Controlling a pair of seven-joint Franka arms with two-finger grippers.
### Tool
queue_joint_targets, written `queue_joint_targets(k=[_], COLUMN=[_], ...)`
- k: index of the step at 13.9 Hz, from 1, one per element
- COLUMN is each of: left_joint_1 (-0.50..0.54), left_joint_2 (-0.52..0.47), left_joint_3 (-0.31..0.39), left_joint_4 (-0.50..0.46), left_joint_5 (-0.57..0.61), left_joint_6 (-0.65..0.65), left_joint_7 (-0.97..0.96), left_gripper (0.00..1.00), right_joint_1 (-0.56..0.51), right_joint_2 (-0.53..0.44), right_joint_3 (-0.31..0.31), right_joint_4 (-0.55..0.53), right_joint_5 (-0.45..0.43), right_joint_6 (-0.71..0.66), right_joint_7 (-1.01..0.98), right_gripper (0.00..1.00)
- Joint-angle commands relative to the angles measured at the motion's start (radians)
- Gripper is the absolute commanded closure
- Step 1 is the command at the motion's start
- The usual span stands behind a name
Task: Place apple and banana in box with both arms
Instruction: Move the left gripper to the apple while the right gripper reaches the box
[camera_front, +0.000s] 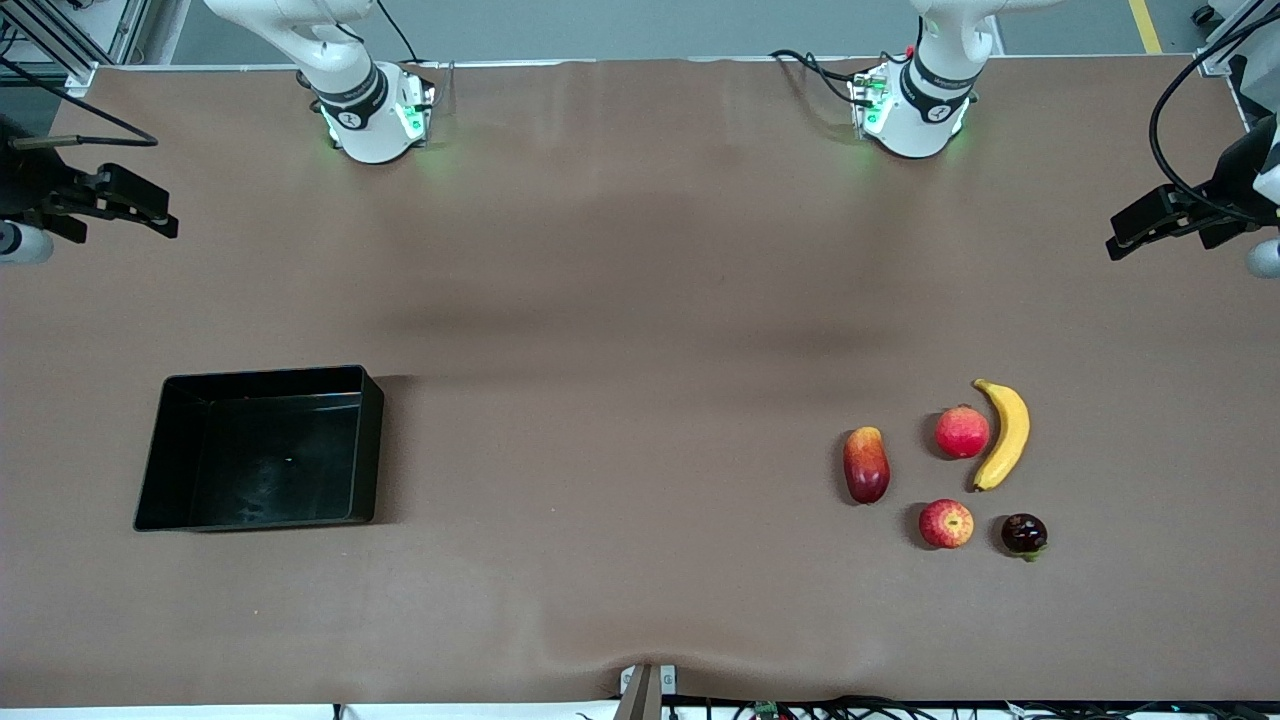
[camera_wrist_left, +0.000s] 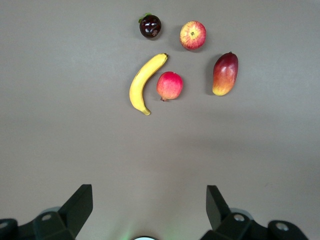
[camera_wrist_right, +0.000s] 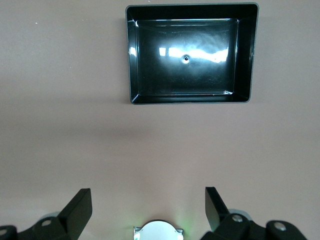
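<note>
The apple (camera_front: 946, 524) (camera_wrist_left: 193, 35), small and red with yellow patches, lies on the brown table toward the left arm's end. The curved yellow banana (camera_front: 1005, 434) (camera_wrist_left: 145, 82) lies farther from the front camera than the apple. The black box (camera_front: 372, 440) (camera_wrist_right: 131, 60) sits toward the right arm's end with nothing in it. My left gripper (camera_front: 1118, 243) (camera_wrist_left: 149, 192) hangs open over bare table at the left arm's end, apart from the fruit. My right gripper (camera_front: 165, 222) (camera_wrist_right: 148, 195) hangs open over bare table at the right arm's end, apart from the box.
A pinkish-red round fruit (camera_front: 962, 432) lies right beside the banana. A red-yellow mango (camera_front: 866, 464) lies beside it toward the table's middle. A dark round fruit (camera_front: 1024, 534) sits next to the apple. The brown table top lies flat at the front edge.
</note>
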Motion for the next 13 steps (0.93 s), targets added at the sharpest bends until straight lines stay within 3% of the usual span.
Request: queue_joint_targets(k=[1,7,10,13], left_joint_1=[0.0,-0.004,-0.01,-0.02], left_joint_2=[-0.001,0.088,0.157,0.247], left_joint_3=[-0.002,-0.005,-0.008,-0.011], left_joint_4=[0.01,0.022,0.021,0.021], left_joint_5=[0.006,0.043,0.049,0.051], left_joint_6=[-0.015,0.029,0.141,0.253], left_joint_7=[-0.002,0.008,0.006,0.006], left_gripper=[0.0,0.0,0.0,0.0], right_joint_1=[0.007,0.006,-0.001,-0.066], right_joint_2=[-0.006,-0.006,0.019,0.039], right_joint_3=[-0.004,-0.004,-0.005,-0.007], right_joint_4=[-0.003,-0.01,-0.026,-0.162], right_joint_5=[-0.01,-0.01,-0.01,-0.01], right_joint_6=[-0.005,-0.004,0.019,0.148], right_joint_7=[0.016,0.016,0.016,0.002], right_gripper=[0.0,0.0,0.0,0.0])
